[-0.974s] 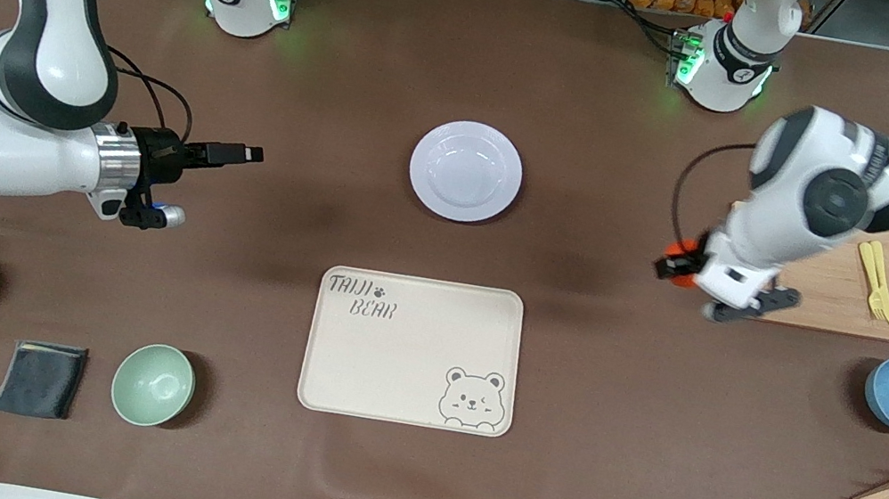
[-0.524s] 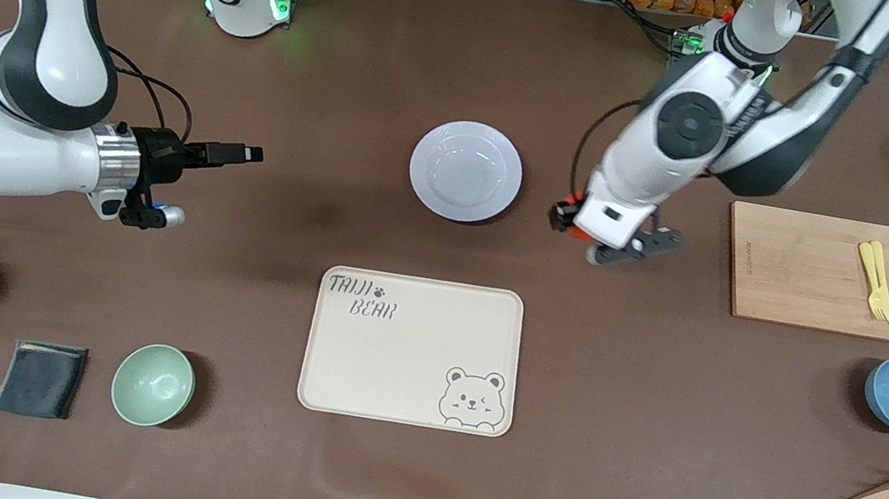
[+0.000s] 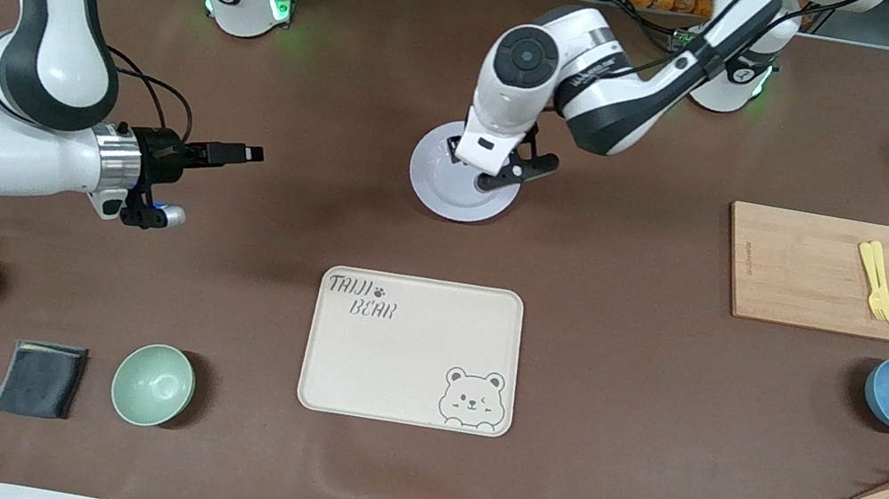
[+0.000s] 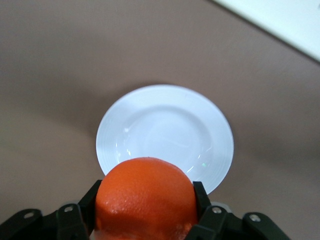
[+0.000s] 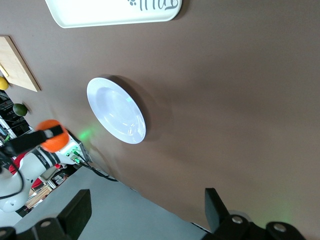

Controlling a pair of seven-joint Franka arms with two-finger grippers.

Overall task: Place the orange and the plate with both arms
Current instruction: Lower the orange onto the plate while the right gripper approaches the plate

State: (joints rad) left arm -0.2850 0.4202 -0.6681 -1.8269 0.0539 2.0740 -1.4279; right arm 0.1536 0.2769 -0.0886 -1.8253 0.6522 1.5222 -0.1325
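A: Front view. The left claw point(image 3: 475, 172) hangs over the plate point(image 3: 453, 195), toward the rim that faces the left arm's end of the worktop point(image 3: 617, 405). The orange is hidden under the wrist here. The plate lies farther from the camera than the bear tray point(image 3: 413, 349). The right claw point(image 3: 248, 153) waits in the air toward the right arm's end, fingers spread, holding nothing.

B: Left wrist view. The claw point(image 4: 145, 212) is clamped on the orange point(image 4: 145, 200), one finger at each side. The plate point(image 4: 165, 137) sits below it, but the fruit looks closer to the rim than to the well (judged from this angle only).

A: So I would shift it toward the plate's middle before lowering.

B: Agreed. Come down until the orange almost rests in the well, then release. A round, glossy fruit let go from height could roll over the shallow rim.

A: Right wrist view. The plate point(image 5: 116, 110) lies flat on the worktop with nothing in it. The orange point(image 5: 53, 135) shows in the other arm's claw, up in the air.

B: The right claw point(image 5: 145, 212) itself shows two fingers wide apart and empty. I would keep it clear until the fruit settles (the plate carry is presumably its job).
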